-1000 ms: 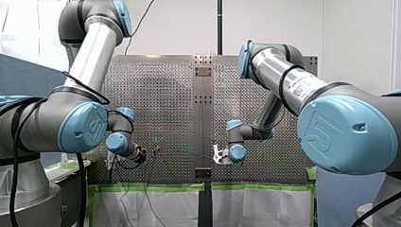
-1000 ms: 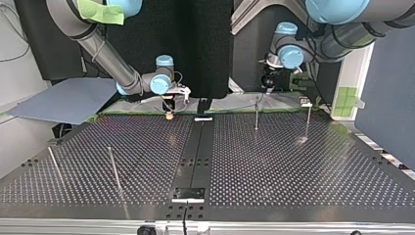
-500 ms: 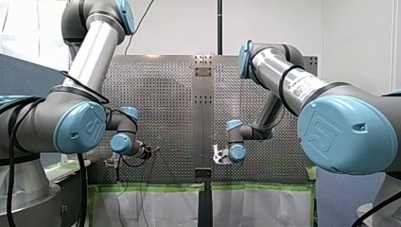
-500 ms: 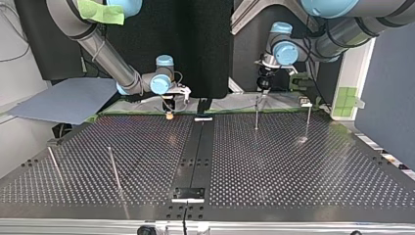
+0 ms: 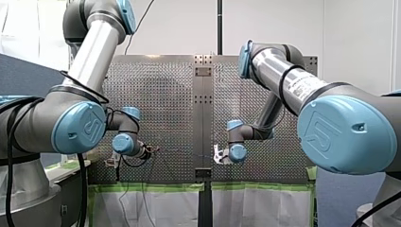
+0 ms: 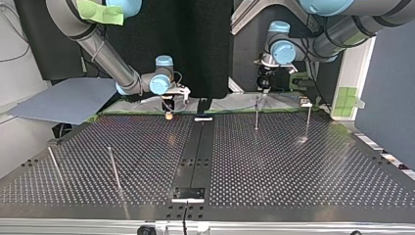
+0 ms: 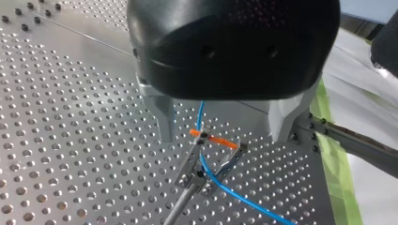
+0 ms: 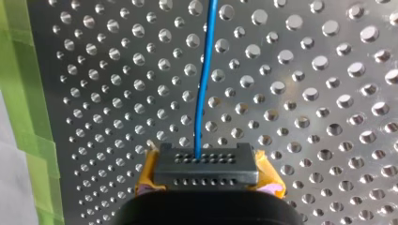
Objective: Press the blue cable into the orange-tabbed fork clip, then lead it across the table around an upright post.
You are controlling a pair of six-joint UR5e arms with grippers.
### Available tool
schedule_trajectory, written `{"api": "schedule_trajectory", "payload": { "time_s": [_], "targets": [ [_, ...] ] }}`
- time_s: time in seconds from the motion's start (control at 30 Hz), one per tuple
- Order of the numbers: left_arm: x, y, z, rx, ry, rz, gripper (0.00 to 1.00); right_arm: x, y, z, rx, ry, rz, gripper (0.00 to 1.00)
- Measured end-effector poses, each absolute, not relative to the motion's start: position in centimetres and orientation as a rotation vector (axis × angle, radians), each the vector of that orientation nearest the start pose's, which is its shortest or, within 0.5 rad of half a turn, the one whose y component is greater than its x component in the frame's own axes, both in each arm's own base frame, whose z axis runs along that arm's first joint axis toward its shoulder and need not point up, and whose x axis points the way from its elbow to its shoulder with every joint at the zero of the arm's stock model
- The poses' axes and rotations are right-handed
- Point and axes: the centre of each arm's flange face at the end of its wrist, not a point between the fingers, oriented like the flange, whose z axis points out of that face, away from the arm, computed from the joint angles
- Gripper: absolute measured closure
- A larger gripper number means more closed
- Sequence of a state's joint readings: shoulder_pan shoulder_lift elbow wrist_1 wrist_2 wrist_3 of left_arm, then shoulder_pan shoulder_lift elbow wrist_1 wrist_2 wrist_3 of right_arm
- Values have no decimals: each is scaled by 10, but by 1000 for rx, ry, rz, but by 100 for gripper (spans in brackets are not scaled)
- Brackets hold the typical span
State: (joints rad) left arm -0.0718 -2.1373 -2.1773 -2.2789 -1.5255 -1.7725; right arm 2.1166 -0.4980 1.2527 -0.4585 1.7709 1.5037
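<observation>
My left end effector (image 7: 223, 137) hangs spread over the orange-tabbed fork clip (image 7: 206, 157), with one metal finger on each side of it and nothing gripped. The blue cable (image 7: 201, 117) runs down between the clip's prongs, just under the orange tab, then off past the clip over the perforated worktop (image 7: 70, 140). It looks seated, though I cannot be sure from this angle. My right end effector (image 8: 204, 171), off to one side of the clip, pinches the dark grey block at the cable's end between its yellow pads (image 8: 148, 176). I judge that leading it round an upright post (image 6: 308, 120) comes next. Pulling upward or too hard could pop the cable out of the fork, and my left fingers could snag the clip on lifting.
</observation>
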Motion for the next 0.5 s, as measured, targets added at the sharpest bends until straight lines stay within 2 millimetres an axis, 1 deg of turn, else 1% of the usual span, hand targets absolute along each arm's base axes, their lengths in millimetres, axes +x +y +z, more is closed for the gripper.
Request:
{"api": "schedule_trajectory", "payload": {
  "time_s": [0.33,0.5],
  "targets": [
    [432,-172,34,-87,1889,-232,0,472,-559,-27,1746,-1078,1188,100],
    [430,-178,34,-51,1887,-233,0,472,-559,-27,1746,-1078,1188,100]
  ]
}}
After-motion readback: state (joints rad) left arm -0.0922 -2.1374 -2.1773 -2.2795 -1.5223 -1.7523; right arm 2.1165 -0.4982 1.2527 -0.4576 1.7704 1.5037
